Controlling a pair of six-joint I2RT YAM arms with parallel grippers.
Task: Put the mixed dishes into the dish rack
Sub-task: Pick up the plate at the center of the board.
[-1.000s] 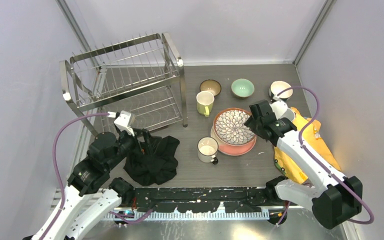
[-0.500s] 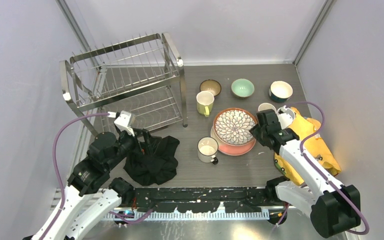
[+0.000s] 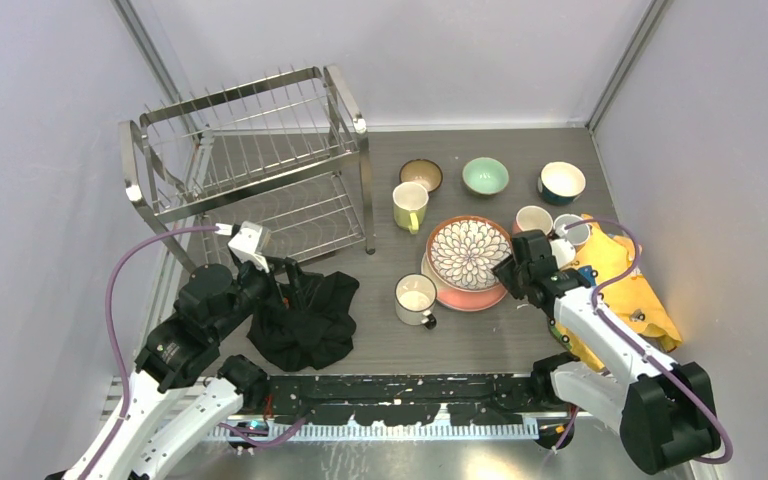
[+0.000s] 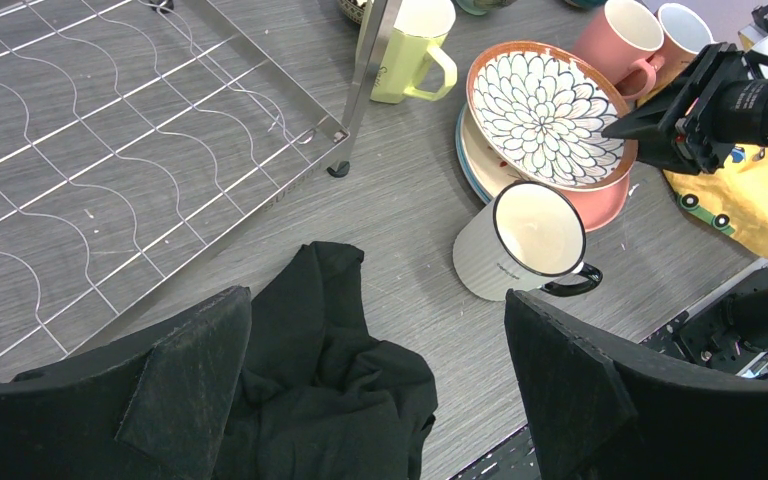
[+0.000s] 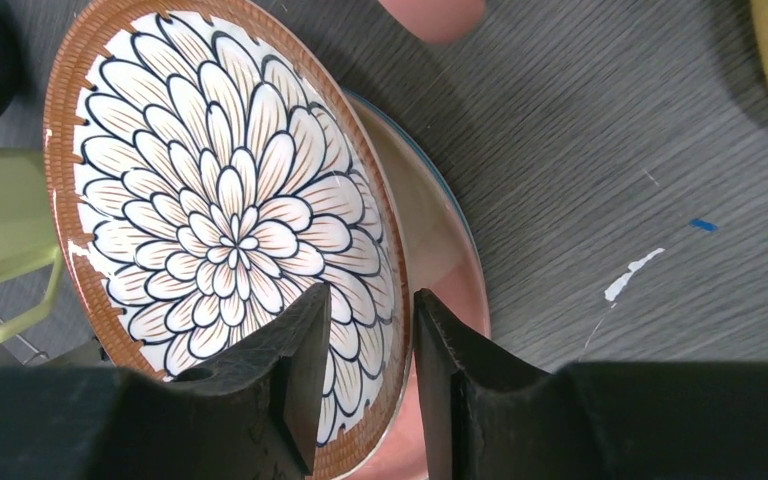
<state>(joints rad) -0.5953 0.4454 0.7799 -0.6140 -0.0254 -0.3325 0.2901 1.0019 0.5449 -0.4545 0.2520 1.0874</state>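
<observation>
The flower-patterned plate lies tilted on a pink plate at mid-table. My right gripper straddles the flower plate's right rim, one finger over its face and one outside, with gaps still showing. My left gripper hangs wide open over the black cloth, holding nothing. The dish rack stands at back left. A yellow mug, white mug, pink mug, brown bowl, mint bowl and blue bowl sit on the table.
A yellow cloth lies crumpled at the right, under my right arm. The rack's leg stands close to the yellow mug. Grey walls close in the back and both sides.
My right gripper slid toward me along the plate's right edge and its jaws narrowed around the rim, uncovering the pink mug and blue bowl. The left arm stayed still.
</observation>
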